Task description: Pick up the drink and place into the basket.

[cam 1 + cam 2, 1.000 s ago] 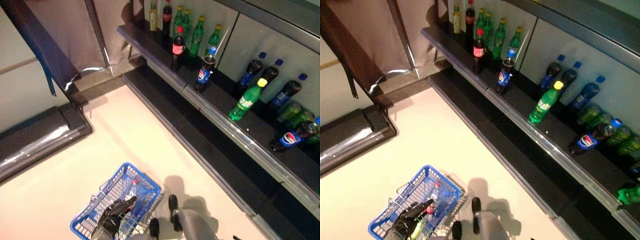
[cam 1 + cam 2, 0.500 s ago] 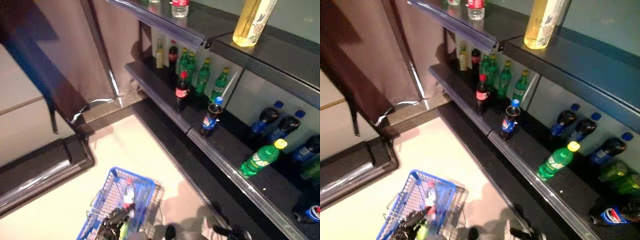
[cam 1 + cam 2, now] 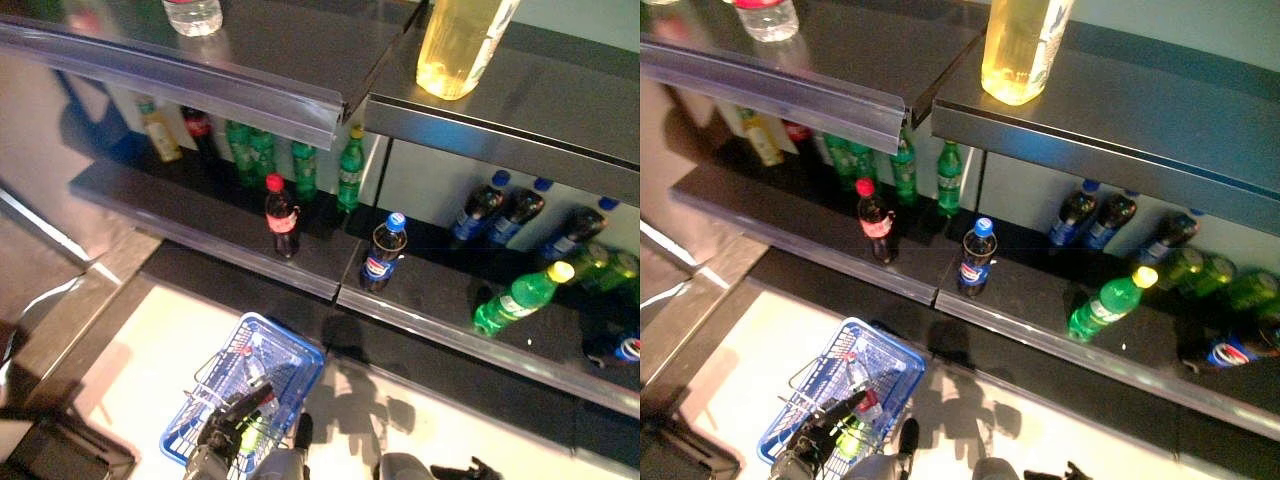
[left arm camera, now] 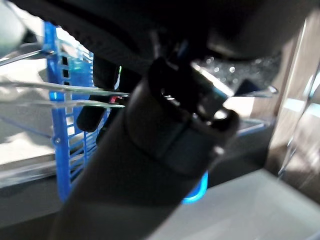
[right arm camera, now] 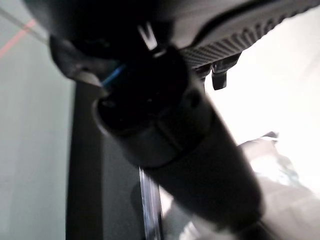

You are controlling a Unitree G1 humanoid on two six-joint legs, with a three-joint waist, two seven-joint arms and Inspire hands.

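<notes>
The blue basket (image 3: 283,360) hangs low at the left in front of the shelves. My left hand (image 3: 232,422) is shut on its thin wire handles (image 4: 45,89). Bottles lie inside the basket (image 3: 862,400). On the lower shelf stand a cola bottle with a red cap (image 3: 281,217) and a cola bottle with a blue cap (image 3: 383,253). A green bottle with a yellow cap (image 3: 520,300) stands upright further right. My right hand (image 3: 458,470) is low at the bottom edge, apart from the shelf and the bottles.
Green bottles (image 3: 300,165) and dark bottles with blue caps (image 3: 490,205) stand at the back of the lower shelf (image 3: 200,228). The upper shelf (image 3: 300,100) juts out above them, with a yellow bottle (image 3: 462,40) and a clear bottle (image 3: 192,12) on it.
The camera has swung to face the shelves, so the whole picture has shifted. The blue basket still hangs from my left hand. The bottles on the shelves have not moved.
</notes>
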